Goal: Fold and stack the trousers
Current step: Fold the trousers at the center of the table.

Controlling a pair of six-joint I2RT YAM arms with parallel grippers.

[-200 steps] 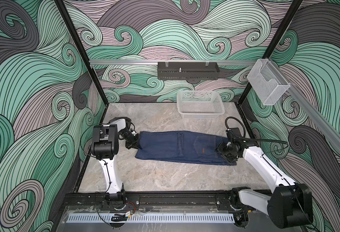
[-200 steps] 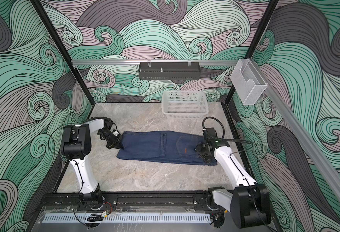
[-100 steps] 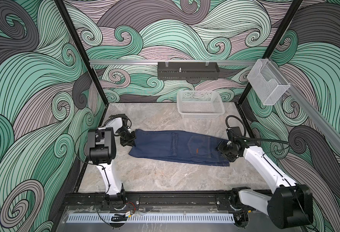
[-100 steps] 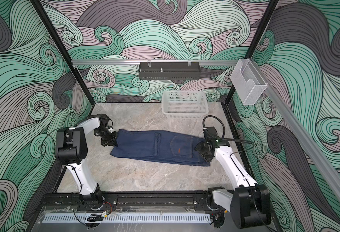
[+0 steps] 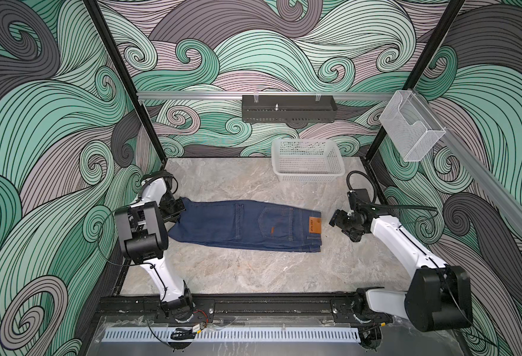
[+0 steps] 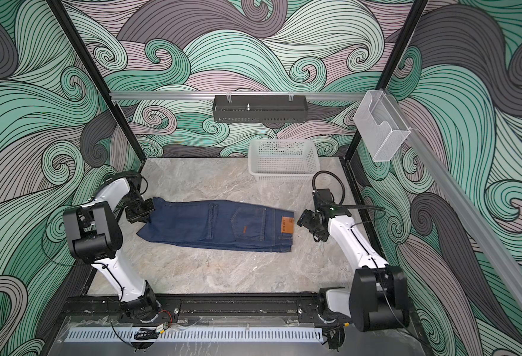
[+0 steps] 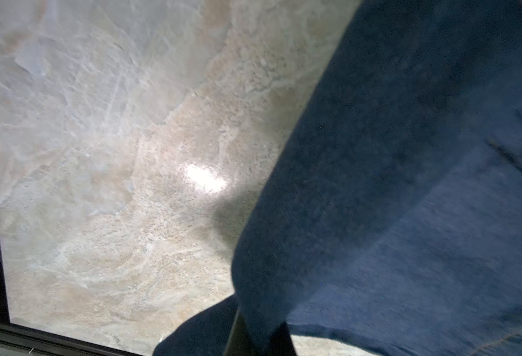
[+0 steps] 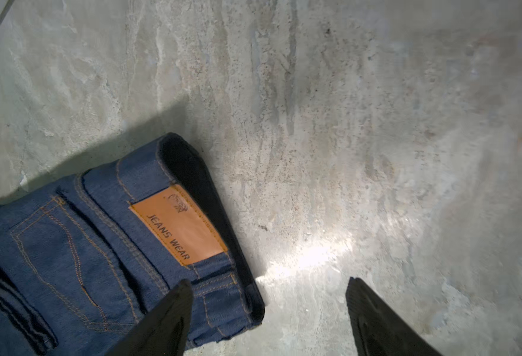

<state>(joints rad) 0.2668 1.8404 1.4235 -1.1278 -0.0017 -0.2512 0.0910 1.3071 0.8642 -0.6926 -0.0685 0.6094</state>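
The trousers (image 5: 244, 225) are laid flat across the middle of the table (image 5: 253, 271), folded lengthwise. The waistband is turned toward the right arm and the leg ends toward the left arm. An orange-brown patch (image 8: 178, 225) is seen on the waistband, and a back pocket with tan stitching lies beside it.

The left arm is raised from the front rail to a black elbow joint. From there it is carried toward the back of the table and bent inward, so that the wrist points at the leg ends. The left pincer (image 5: 178, 215) is closed on the denim at that end. In the left wrist view the cloth is seen lifted off the table and draped close to the lens.

The right arm is raised from its base at the front rail to a high elbow out to the right, then sloped down inward, with the wrist turned toward the waistband. The right pincer (image 8: 268, 282) is held wide open with nothing between its fingers. In both top views it is seen just beside the waistband, clear of it.

A white basket (image 5: 307, 160) is set at the back of the table, well apart from the trousers.
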